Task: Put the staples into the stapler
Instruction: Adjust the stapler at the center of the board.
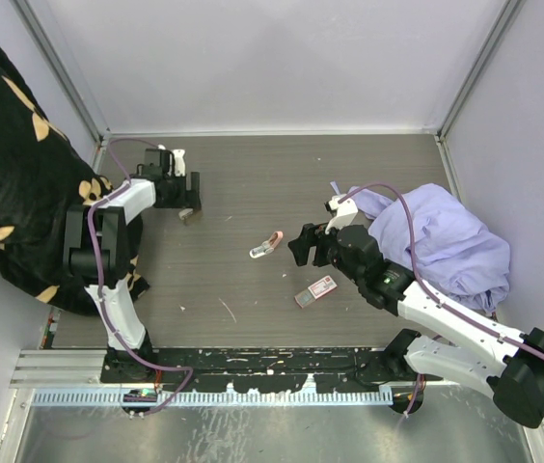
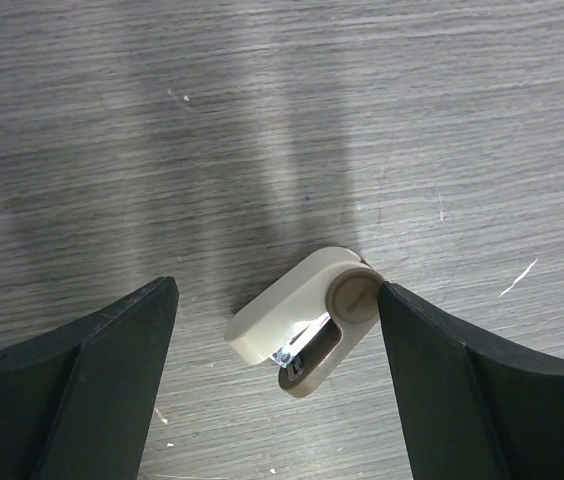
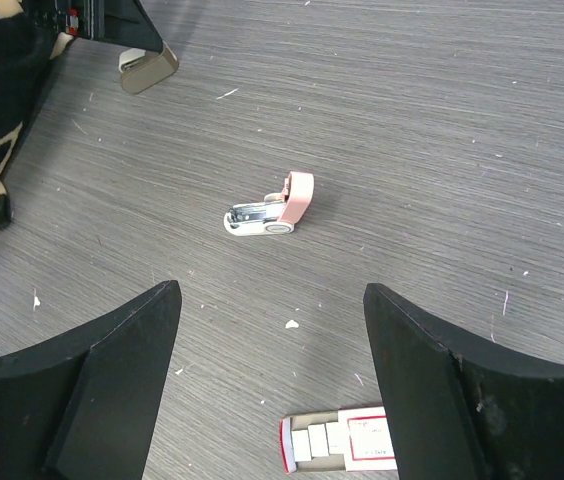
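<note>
Fabric, black with tan patches (image 1: 7, 174), is heaped at the far left edge of the tabletop (image 1: 253, 174).

Left gripper (image 2: 277, 290): fingers spread wide, nothing pinched. A beige stapler (image 2: 302, 318) is seen between them, lying diagonally and off-centre, its round hinge end touching or almost touching one finger.

Pink stapler (image 3: 267, 212): laid open mid-tabletop between the two arms, lid tipped up, metal magazine exposed. It is nearer the right arm. Which of the two staplers is to be loaded cannot be settled from the views; the opened pink one is judged likelier.

Right gripper (image 3: 270, 290): fingers spread wide, empty, held above the tabletop. The pink stapler lies ahead of the fingers, apart from them.

Staples box (image 3: 342, 445), red-and-white: flat on the tabletop, near the right gripper on its wrist side, at the bottom edge of the wrist view. Its long axis is laid roughly across, from finger to finger, so a turn of the wrist or a grasp by the box ends is judged necessary. The right arm is clearly the nearer.

Lilac cloth (image 1: 446, 241) is bunched at the far right.
</note>
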Motion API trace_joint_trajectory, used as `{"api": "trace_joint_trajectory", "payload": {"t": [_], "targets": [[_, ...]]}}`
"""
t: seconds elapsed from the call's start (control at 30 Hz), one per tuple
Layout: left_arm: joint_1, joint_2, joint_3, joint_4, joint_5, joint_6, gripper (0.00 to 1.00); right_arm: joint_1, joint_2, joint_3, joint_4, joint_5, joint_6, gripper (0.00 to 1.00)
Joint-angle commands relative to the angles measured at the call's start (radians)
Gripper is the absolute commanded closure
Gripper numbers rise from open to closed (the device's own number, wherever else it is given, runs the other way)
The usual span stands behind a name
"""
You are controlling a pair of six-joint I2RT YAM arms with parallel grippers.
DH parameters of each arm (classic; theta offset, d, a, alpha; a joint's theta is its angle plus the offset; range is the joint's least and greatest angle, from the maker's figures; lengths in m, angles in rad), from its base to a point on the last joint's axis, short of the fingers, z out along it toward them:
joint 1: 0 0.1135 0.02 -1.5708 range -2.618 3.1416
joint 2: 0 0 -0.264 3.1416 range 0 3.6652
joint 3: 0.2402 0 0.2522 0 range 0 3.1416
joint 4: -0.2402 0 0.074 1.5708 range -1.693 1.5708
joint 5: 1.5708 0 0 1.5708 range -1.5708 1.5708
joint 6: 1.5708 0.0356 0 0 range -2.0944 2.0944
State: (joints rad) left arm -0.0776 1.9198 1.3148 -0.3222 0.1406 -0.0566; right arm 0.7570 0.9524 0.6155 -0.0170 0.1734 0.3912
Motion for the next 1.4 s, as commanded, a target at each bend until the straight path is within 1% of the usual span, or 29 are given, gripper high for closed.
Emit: {"api": "trace_joint_trajectory", "payload": {"t": [0.0, 0.23, 0.37, 0.5, 0.6, 0.73, 0.83, 1.03, 1.1, 1.2, 1.27, 1.37], "targets": [[0.008, 0.005, 0.030, -0.029, 0.063, 0.070, 0.16, -0.004, -0.014, 0.015, 0.030, 0.012, -0.006, 0.20], [0.007, -0.002, 0.018, -0.064, 0.116, 0.109, 0.18, -0.004, -0.005, 0.018, 0.029, 0.018, -0.008, 0.20], [0.003, -0.011, 0.010, -0.076, 0.146, 0.120, 0.21, -0.005, -0.004, 0.016, 0.030, 0.022, -0.008, 0.20], [-0.012, -0.036, -0.012, -0.067, 0.152, 0.102, 0.25, -0.004, -0.006, 0.009, 0.030, 0.027, -0.008, 0.20], [-0.022, -0.053, -0.028, -0.067, 0.152, 0.072, 0.31, -0.005, -0.006, 0.007, 0.030, 0.029, -0.005, 0.20], [-0.022, -0.080, -0.078, -0.075, 0.105, 0.017, 0.34, -0.005, -0.007, 0.004, 0.032, 0.027, 0.000, 0.20], [-0.022, -0.099, -0.102, -0.112, 0.039, -0.023, 0.34, -0.004, -0.010, 0.005, 0.033, 0.025, 0.001, 0.20], [-0.020, -0.186, -0.181, -0.118, -0.013, -0.097, 0.35, -0.004, -0.014, 0.005, 0.033, 0.016, 0.008, 0.20], [-0.019, -0.214, -0.195, -0.117, 0.002, -0.129, 0.37, -0.004, -0.017, 0.004, 0.032, 0.013, 0.011, 0.20], [-0.025, -0.270, -0.224, -0.054, 0.059, -0.221, 0.36, -0.004, -0.026, 0.000, 0.032, 0.014, 0.017, 0.20], [-0.055, -0.303, -0.240, -0.004, 0.067, -0.268, 0.30, -0.005, -0.031, -0.004, 0.032, 0.016, 0.022, 0.20], [-0.137, -0.318, -0.227, 0.024, 0.009, -0.268, 0.27, -0.005, -0.038, -0.005, 0.031, 0.021, 0.023, 0.20]]}}
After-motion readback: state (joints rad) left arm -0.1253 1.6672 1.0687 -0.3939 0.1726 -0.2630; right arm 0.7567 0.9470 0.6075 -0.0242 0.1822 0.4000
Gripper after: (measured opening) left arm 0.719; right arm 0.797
